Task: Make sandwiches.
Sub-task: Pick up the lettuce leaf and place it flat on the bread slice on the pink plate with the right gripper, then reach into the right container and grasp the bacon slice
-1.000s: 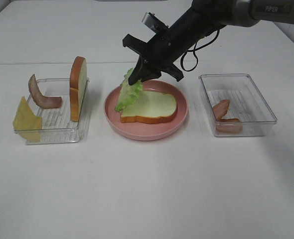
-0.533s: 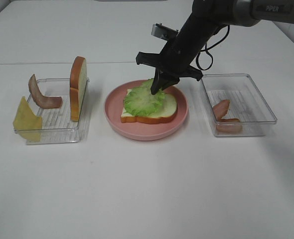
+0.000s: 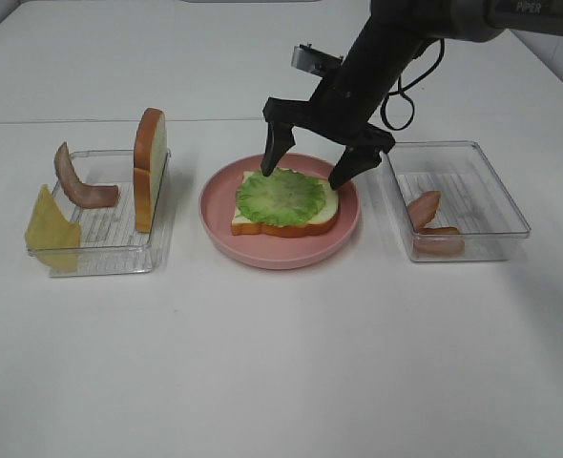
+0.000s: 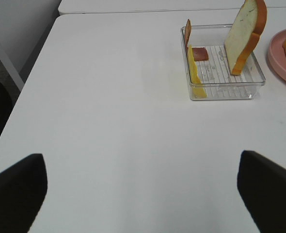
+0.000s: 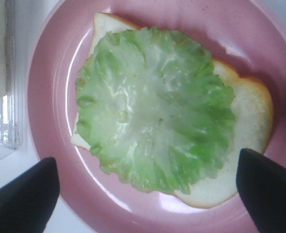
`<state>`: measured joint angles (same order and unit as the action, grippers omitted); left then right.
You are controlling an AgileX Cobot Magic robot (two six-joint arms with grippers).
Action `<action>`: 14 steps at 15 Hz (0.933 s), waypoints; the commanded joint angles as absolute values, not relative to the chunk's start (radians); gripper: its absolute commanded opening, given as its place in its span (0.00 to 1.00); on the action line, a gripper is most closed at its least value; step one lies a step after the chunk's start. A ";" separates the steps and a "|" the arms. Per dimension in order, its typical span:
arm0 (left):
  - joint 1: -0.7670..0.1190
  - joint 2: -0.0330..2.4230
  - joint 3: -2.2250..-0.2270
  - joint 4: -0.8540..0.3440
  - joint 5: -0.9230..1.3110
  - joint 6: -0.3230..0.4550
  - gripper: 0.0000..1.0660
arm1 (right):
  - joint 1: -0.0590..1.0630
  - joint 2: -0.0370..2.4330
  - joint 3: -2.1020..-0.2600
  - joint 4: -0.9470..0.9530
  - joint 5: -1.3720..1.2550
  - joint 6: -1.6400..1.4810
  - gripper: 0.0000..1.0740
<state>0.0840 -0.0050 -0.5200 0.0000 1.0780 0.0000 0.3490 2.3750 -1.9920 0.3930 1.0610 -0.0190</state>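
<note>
From high up, the right end effector [image 3: 305,174] is hovering spread wide over the lettuce [image 3: 283,197], gripping nothing. The lettuce is lying flat on the bread slice [image 3: 296,227], whose long axis is running side to side on the pink plate [image 3: 262,250]. In the left wrist view, the left end effector [image 4: 143,194] is standing spread and empty above the surface [image 4: 109,121]. In the right wrist view, the fingers are flanking the lettuce.

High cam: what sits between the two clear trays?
The pink plate, holding a bread slice topped with lettuce; the right gripper hovers open above it. Shows in the exterior high view.

white table [image 3: 281,372] holds 1 pink plate [image 3: 281,259], a left tray [image 3: 105,240], a right tray [image 3: 482,191].
</note>
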 commanded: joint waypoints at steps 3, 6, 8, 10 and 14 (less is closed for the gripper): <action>0.081 -0.022 -0.517 0.005 1.075 0.000 0.94 | 0.345 2.236 -2.017 0.311 1.182 0.006 0.92; 0.081 -0.020 -0.517 0.005 1.075 0.000 0.94 | 0.344 2.191 -2.017 0.156 1.320 0.068 0.92; 0.081 -0.019 -0.517 0.000 1.075 0.019 0.94 | 0.344 2.143 -1.967 0.048 1.329 0.132 0.92; 0.081 -0.019 -0.517 0.000 1.075 0.020 0.94 | 0.328 2.115 -1.907 0.066 1.329 0.136 0.92; 0.081 -0.019 -0.517 0.000 1.075 0.020 0.94 | 0.192 2.060 -1.714 0.101 1.319 0.132 0.91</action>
<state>0.0840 -0.0050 -0.5200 0.0000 1.0780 0.0190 0.1690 2.0710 -1.7060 0.1130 1.2190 0.1180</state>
